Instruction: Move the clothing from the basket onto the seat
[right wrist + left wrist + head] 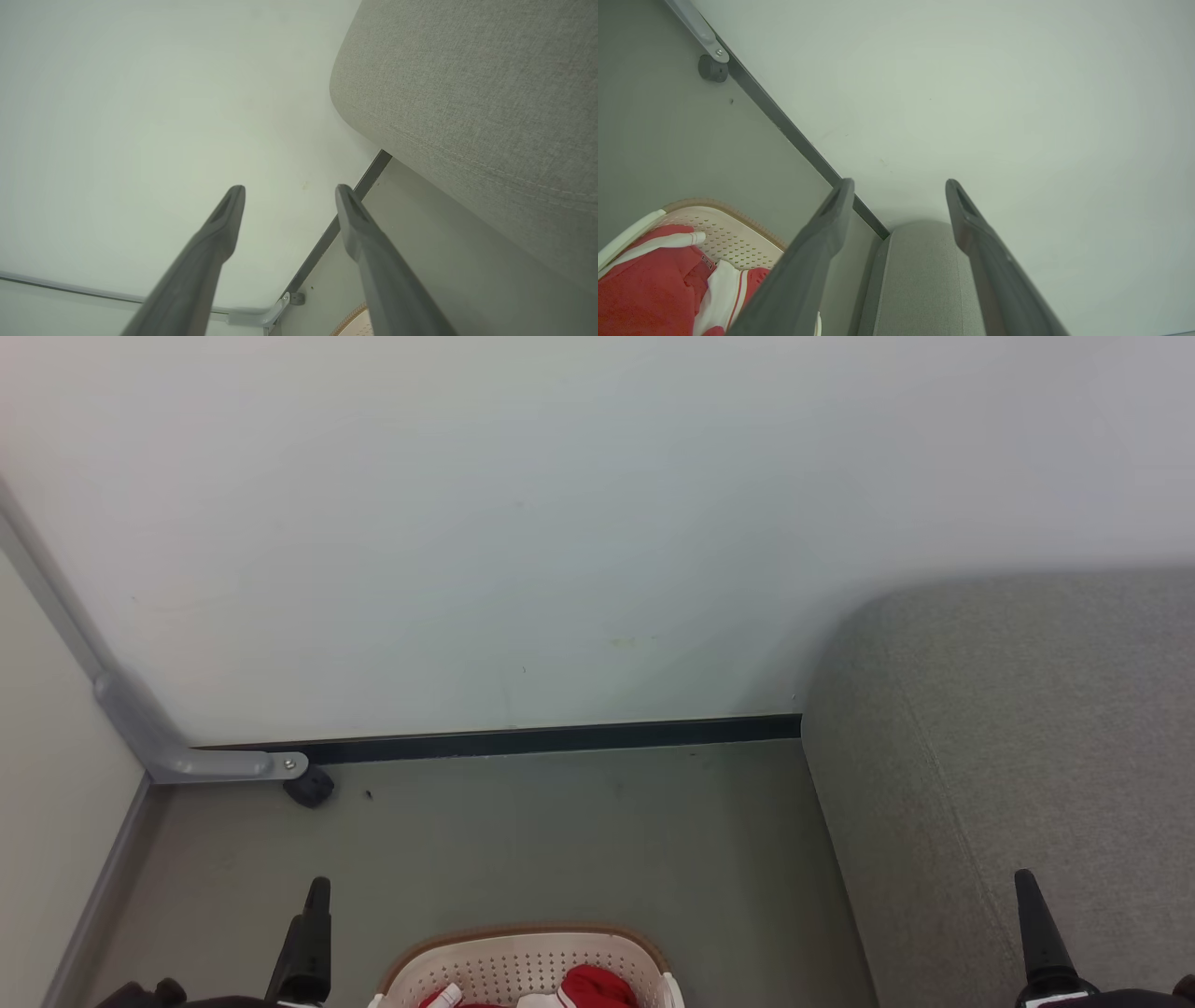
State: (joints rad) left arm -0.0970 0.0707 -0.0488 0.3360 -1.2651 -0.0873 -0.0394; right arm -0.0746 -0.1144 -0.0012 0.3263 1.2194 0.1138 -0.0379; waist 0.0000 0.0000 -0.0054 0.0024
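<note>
The cream perforated basket [523, 963] with its brown rim sits on the floor at the bottom centre of the head view. Red and white clothing [593, 987] lies inside it. The grey fabric seat [1008, 756] fills the right side. My left gripper [320, 889] stands left of the basket, and my right gripper [1025, 879] is over the seat's front part. In the left wrist view the left gripper [900, 184] is open and empty, with the clothing [649, 289] and basket [724, 212] at lower left. The right gripper [290, 189] is open and empty beside the seat [467, 93].
A white wall with a dark baseboard [560, 740] closes the space behind the basket. A grey metal bar [187, 761] bends along the floor at the left corner, with a dark round stop [310, 789] beside it. Grey floor [560, 840] lies between basket and wall.
</note>
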